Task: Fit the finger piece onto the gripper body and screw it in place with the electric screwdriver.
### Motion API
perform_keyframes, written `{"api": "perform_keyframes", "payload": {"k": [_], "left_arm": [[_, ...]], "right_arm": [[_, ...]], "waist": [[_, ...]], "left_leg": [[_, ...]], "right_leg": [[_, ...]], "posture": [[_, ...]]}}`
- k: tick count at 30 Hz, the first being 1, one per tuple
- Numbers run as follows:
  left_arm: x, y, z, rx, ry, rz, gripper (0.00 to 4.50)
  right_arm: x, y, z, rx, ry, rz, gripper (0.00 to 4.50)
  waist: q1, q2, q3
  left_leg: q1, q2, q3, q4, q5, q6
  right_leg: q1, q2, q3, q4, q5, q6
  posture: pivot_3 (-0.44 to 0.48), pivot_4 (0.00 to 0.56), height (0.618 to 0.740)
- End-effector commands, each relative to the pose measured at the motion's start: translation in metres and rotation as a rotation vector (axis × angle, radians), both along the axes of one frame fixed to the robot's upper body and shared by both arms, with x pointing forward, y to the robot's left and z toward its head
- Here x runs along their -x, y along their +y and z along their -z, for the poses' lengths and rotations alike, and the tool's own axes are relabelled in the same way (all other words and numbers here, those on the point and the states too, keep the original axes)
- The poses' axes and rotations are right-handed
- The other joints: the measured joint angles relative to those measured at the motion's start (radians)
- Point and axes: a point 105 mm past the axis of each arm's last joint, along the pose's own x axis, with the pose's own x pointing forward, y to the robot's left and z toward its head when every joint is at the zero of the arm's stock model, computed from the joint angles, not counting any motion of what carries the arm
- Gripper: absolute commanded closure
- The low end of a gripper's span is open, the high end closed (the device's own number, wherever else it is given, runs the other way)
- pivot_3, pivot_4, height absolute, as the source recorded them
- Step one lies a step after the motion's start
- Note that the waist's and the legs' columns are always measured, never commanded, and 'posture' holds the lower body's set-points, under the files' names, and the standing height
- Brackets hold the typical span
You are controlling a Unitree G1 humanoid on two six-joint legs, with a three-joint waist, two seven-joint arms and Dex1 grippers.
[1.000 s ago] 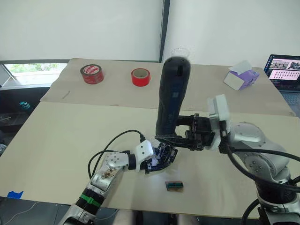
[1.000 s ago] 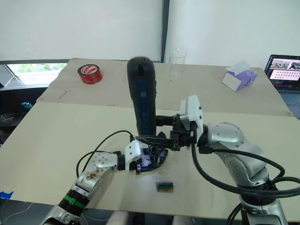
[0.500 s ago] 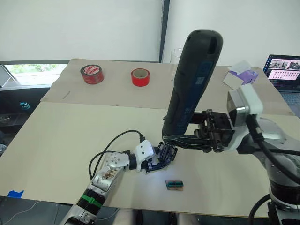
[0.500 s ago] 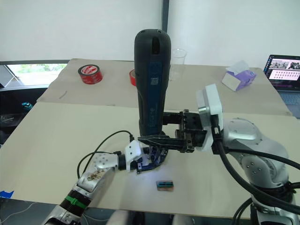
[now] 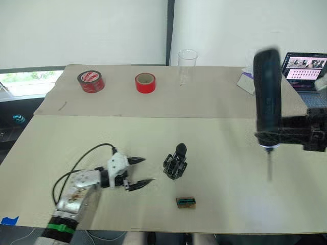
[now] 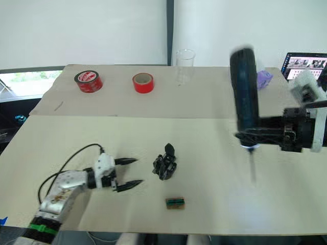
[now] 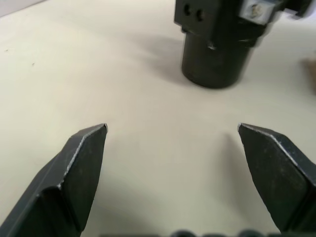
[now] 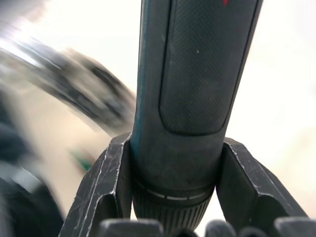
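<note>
The left gripper [image 5: 137, 171] lay low over the beige worktop [image 5: 214, 143] with its two black fingers spread and nothing between them; half a second earlier it had been closed in around the gripper body [image 5: 175, 163], from which it now stood just apart, on the robot's left of it. The gripper body sat alone on the worktop with the finger piece [image 5: 180, 150] rising from its top, tilted slightly; whether the piece was fully seated could not be told. In the left wrist view the body's stubby cylindrical section [image 7: 214, 54] stood beyond the open fingertips [image 7: 88, 143], not touching them. The right gripper [image 8: 170, 187] was pinching the electric screwdriver [image 5: 267, 97] near its lower collar, the tool upright with its thin bit [image 5: 269, 164] pointing down, clear of the worktop. Compared with the earlier frames the screwdriver had been carried away from directly over the gripper body to a position well apart, toward the robot's right. A small green-and-brown block [image 5: 186, 202] lay near the front edge, just in front of the gripper body. Two red tape rolls [image 5: 91, 81], a clear cup [image 5: 187, 57] and a laptop [image 5: 304, 69] were on the far part of the worktop.
</note>
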Motion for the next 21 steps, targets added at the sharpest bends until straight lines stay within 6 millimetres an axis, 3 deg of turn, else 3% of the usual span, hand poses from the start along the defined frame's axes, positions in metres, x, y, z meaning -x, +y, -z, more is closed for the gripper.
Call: {"api": "perform_keyframes", "payload": {"k": [1, 4, 9, 12, 18, 19, 21], "left_arm": [[0.008, 0.019, -0.036, 0.015, -0.088, 0.092, 0.04], [0.007, 0.032, -0.046, -0.002, -0.066, 0.103, 0.04], [-0.004, 0.046, -0.064, -0.05, -0.075, 0.102, 0.04], [-0.006, 0.051, -0.076, -0.061, -0.088, 0.09, 0.04], [0.004, 0.044, -0.078, -0.026, -0.067, 0.103, 0.04], [0.004, 0.042, -0.08, -0.016, -0.087, 0.101, 0.0], [0.001, 0.037, -0.086, 0.015, -0.115, 0.084, 0.0]], "right_arm": [[0.001, -0.047, 0.029, 0.246, 0.147, 0.149, 2.57], [0.003, -0.058, 0.052, 0.281, 0.235, 0.158, 2.57], [-0.011, -0.065, 0.089, 0.267, 0.309, 0.198, 2.57], [-0.021, -0.069, 0.099, 0.306, 0.302, 0.194, 2.57], [-0.03, -0.072, 0.113, 0.349, 0.322, 0.179, 2.57], [-0.03, -0.073, 0.115, 0.355, 0.327, 0.172, 1.52], [-0.03, -0.074, 0.117, 0.359, 0.327, 0.159, 0.86]], "waist": [[0.004, 0.001, 0.001], [0.004, 0.006, 0.001], [-0.005, 0.007, 0.005], [-0.003, 0.008, 0.007], [-0.003, 0.009, 0.007], [-0.001, 0.009, 0.007], [0.003, 0.009, 0.007]], "left_leg": [[-0.001, -0.001, 0.0, 0.0, 0.0, 0.0], [-0.005, -0.001, 0.001, 0.0, -0.001, -0.006], [-0.007, -0.002, 0.003, -0.001, 0.008, -0.012], [-0.007, -0.001, 0.004, -0.001, 0.009, -0.013], [-0.007, -0.001, 0.005, -0.001, 0.01, -0.014], [-0.007, -0.001, 0.005, -0.001, 0.01, -0.014], [-0.007, -0.001, 0.005, 0.0, 0.011, -0.014]], "right_leg": [[-0.005, -0.001, 0.0, 0.0, 0.0, 0.0], [-0.009, 0.0, 0.0, 0.0, 0.0, 0.001], [-0.009, 0.005, 0.001, 0.002, 0.001, 0.002], [-0.009, 0.007, 0.0, 0.003, 0.001, 0.002], [-0.009, 0.009, 0.001, 0.003, 0.002, 0.002], [-0.009, 0.009, 0.001, 0.003, 0.002, 0.002], [-0.008, 0.01, 0.001, 0.003, 0.002, 0.002]], "posture": [[0.0, 0.15, 0.74], [0.0, 0.15, 0.74], [0.0, 0.15, 0.74], [0.0, 0.15, 0.74], [0.0, 0.15, 0.74], [0.0, 0.15, 0.74], [0.0, 0.15, 0.74]]}}
